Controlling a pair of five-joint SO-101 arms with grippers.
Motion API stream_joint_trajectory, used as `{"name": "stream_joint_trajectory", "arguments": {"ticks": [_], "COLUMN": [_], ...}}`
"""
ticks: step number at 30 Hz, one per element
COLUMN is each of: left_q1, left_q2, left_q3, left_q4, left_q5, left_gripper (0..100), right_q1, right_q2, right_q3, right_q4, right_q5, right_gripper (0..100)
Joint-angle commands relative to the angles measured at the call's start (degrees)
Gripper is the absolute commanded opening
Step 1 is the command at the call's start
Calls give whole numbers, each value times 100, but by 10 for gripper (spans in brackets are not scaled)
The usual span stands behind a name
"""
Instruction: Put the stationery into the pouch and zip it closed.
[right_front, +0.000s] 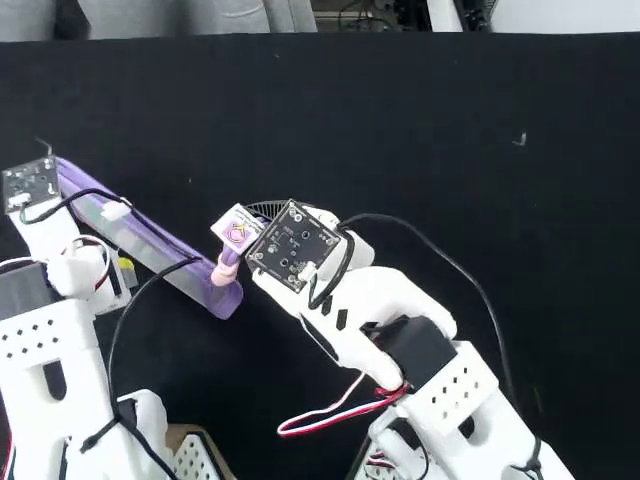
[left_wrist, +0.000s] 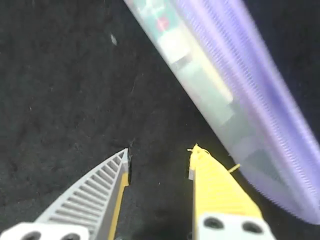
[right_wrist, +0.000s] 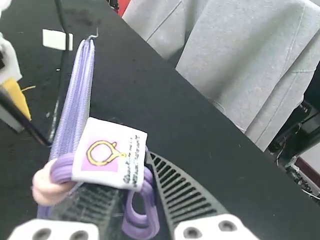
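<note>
The purple pouch (right_front: 150, 245) lies slantwise on the black table, one side translucent. Through that side (left_wrist: 200, 65) I see stationery inside. My right gripper (right_front: 243, 240) is at the pouch's near end, shut on its purple loop (right_wrist: 142, 210) and white tag (right_wrist: 110, 157). A pink piece (right_wrist: 44, 186) sits at that end. The pouch's ribbed edge (right_wrist: 75, 110) runs away from the gripper. My left gripper (left_wrist: 160, 152) hovers low over the cloth beside the pouch's long side, open with nothing between its fingers (left_wrist: 215, 185).
The table's far edge (right_front: 320, 35) runs along the back, with grey fabric (right_wrist: 240, 55) behind it. Black cloth to the right (right_front: 500, 180) offers free room. A black cable (right_front: 150, 285) crosses over the pouch near the left arm.
</note>
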Motion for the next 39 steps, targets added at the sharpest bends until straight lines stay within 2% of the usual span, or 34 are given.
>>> {"name": "stream_joint_trajectory", "arguments": {"ticks": [1,4,9,15,20,30,33,39], "left_q1": [92,163,690,1156,1165,1174,1182,1727], "left_q2": [-387,-633,-765,-440,97,2048,2119,2198], "left_q3": [-875,-1367,-1543,-1130,-1095,-1543,-1675,-1640], "left_q4": [62,264,220,-571,-914,-862,-686,-598], "left_q5": [791,1354,2075,2822,3051,3270,3270,3279], "left_gripper": [204,204,204,205,205,229,229,228], "right_q1": [-70,-70,-70,-70,-70,-70,-70,-70], "right_q2": [-154,-145,-145,-163,-163,-163,-163,-145], "right_q3": [-13,-13,-13,-13,-13,-13,-13,-13], "right_q4": [-9,-9,-9,18,18,18,18,9], "right_q5": [-62,-62,-70,-70,-70,-70,-70,-70], "right_gripper": [11,11,11,11,11,11,11,11]}}
